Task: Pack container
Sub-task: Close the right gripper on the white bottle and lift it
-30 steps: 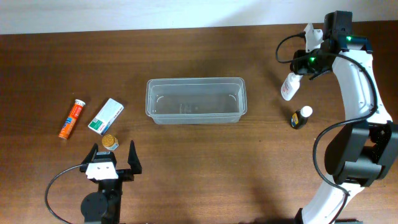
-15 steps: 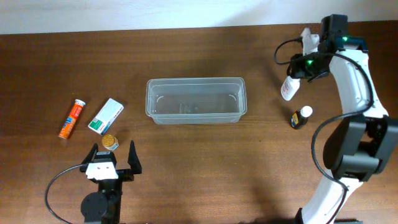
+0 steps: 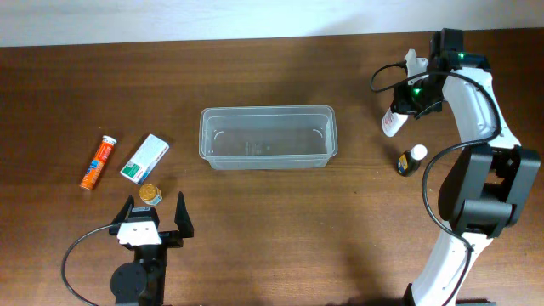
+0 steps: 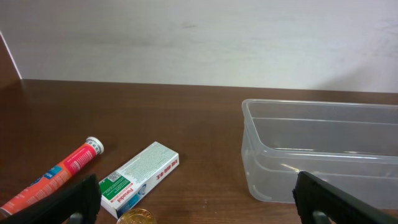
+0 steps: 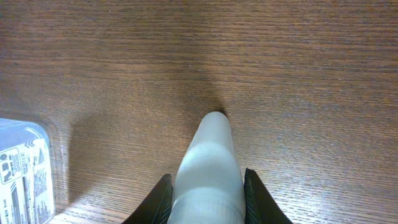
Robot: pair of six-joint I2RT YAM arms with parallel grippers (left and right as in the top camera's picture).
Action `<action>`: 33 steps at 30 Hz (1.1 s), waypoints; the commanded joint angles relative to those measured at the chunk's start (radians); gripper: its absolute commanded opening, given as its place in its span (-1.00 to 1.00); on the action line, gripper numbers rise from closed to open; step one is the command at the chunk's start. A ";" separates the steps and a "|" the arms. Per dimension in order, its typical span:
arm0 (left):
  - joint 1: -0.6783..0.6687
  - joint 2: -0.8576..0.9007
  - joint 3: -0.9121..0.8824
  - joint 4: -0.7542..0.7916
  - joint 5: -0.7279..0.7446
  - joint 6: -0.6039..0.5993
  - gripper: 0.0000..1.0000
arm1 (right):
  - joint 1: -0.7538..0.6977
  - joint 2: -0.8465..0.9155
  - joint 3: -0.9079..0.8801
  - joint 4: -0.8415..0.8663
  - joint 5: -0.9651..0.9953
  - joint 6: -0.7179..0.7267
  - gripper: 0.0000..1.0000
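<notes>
The container (image 3: 268,136) is a clear, empty rectangular tub at the table's middle; it also shows in the left wrist view (image 4: 323,155). My right gripper (image 3: 401,104) is shut on a white bottle (image 3: 391,121) that stands upright on the table, to the right of the tub. In the right wrist view the bottle (image 5: 211,149) sits between both fingers (image 5: 205,193). My left gripper (image 3: 154,212) is open and empty near the front left; its fingers (image 4: 199,208) frame the view.
An orange tube (image 3: 98,161), a green-and-white box (image 3: 144,158) and a small gold-capped jar (image 3: 150,195) lie at the left, just ahead of the left gripper. A small dark bottle with a white cap (image 3: 412,160) stands below the right gripper.
My right gripper has come down onto the white bottle. The left arm has not moved.
</notes>
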 commanded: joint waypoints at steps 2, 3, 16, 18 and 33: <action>0.004 -0.004 -0.006 0.000 -0.010 -0.009 0.99 | 0.006 0.008 0.012 -0.008 -0.011 -0.003 -0.60; 0.004 -0.004 -0.006 0.000 -0.010 -0.009 0.99 | 0.006 0.008 0.012 -0.008 -0.011 -0.003 -0.62; 0.004 -0.004 -0.006 0.000 -0.010 -0.009 0.99 | 0.006 -0.082 0.167 -0.134 -0.093 -0.003 -0.65; 0.004 -0.004 -0.006 0.000 -0.010 -0.009 0.99 | 0.007 -0.102 0.211 -0.173 -0.127 -0.003 -0.65; 0.004 -0.004 -0.006 0.000 -0.010 -0.009 0.99 | 0.225 -0.231 0.296 -0.283 -0.286 -0.003 -0.66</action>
